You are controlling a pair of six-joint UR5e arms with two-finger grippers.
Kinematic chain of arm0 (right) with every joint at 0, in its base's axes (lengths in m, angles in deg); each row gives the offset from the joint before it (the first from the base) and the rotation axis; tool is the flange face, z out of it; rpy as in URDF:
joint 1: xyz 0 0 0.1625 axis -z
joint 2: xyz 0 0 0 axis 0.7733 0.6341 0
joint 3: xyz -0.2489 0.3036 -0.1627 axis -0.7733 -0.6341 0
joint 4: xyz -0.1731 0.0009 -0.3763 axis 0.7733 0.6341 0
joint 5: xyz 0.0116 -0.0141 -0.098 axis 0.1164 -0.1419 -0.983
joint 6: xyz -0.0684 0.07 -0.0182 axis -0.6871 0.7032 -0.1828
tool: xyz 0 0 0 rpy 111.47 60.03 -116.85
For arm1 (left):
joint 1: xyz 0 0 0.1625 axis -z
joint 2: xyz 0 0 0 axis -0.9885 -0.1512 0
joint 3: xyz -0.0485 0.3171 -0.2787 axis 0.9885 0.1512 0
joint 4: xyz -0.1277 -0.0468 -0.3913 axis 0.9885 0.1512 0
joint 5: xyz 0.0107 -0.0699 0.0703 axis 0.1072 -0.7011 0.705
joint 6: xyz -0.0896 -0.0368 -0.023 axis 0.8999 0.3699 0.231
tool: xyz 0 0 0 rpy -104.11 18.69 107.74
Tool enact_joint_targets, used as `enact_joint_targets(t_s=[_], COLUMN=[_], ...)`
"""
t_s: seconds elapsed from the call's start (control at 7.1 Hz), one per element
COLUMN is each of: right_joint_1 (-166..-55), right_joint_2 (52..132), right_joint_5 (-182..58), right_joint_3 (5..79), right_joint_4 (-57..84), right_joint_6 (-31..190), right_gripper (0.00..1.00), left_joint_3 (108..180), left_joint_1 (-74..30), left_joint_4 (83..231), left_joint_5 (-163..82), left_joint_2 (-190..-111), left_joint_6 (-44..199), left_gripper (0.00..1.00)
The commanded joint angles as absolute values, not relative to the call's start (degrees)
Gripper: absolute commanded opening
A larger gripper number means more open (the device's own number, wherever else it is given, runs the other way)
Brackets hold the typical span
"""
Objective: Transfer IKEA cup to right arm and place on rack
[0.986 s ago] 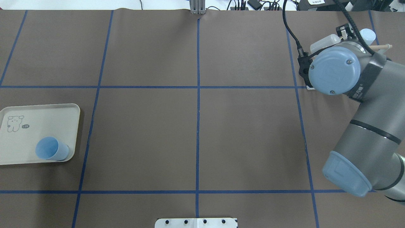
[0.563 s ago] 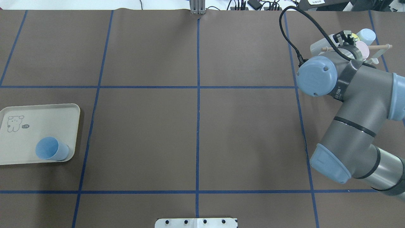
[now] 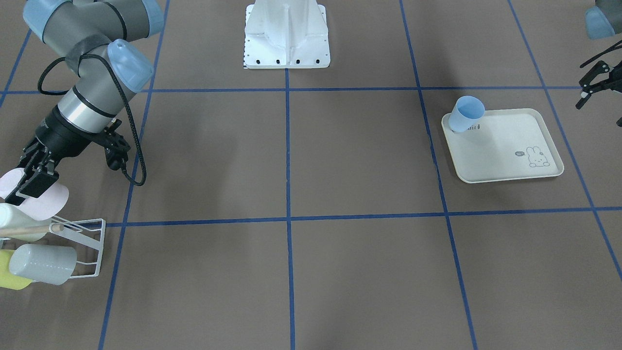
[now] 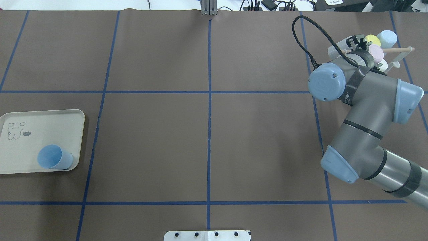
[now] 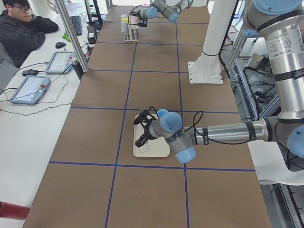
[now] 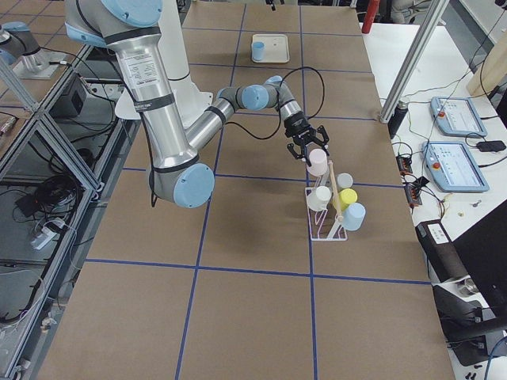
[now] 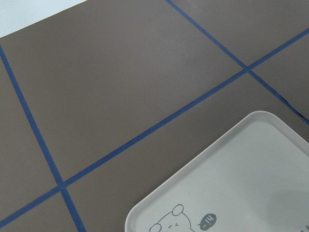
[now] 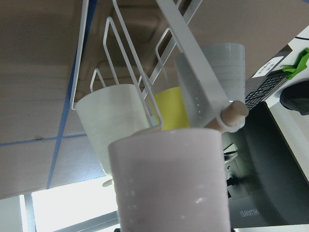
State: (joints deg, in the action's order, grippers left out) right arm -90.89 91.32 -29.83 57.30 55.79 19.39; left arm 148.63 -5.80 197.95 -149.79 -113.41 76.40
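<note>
Right gripper (image 3: 29,182) clamped on pink cup (image 3: 51,199) around its body, cup tilted just above rack (image 3: 103,248), beside wooden rod (image 3: 29,229); contact with the prongs unclear. Left gripper (image 5: 141,129) spread, empty, near cream tray (image 3: 505,146). Blue cup (image 3: 465,114) in tray corner.

The table (image 4: 150,140), brown with blue tape lines (image 4: 209,117), carries a cream tray (image 4: 50,130) at its left edge, a white wire rack (image 3: 82,224) far right, and a white base (image 3: 286,43) near centre.
</note>
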Motion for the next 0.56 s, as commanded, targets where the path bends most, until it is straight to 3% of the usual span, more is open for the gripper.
enact_joint_targets(t_s=[0.0,0.14,0.42], right_joint_1=[-90.99,-90.9,-90.9], right_joint_2=[91.33,91.24,91.33], right_joint_5=[-29.99,-29.99,-29.99], right_joint_3=[56.27,54.96,54.25], right_joint_4=[55.49,55.41,55.4], right_joint_6=[19.37,19.45,19.54], right_gripper=[0.0,0.0,0.15], left_joint_3=[148.66,148.66,148.66], left_joint_1=[-5.72,-5.81,-5.72], left_joint_4=[198.04,198.04,197.96], left_joint_5=[-149.79,-149.79,-149.79], left_joint_2=[-113.41,-113.41,-113.41], left_joint_6=[76.42,76.42,76.42], left_gripper=[1.0,1.0,1.0])
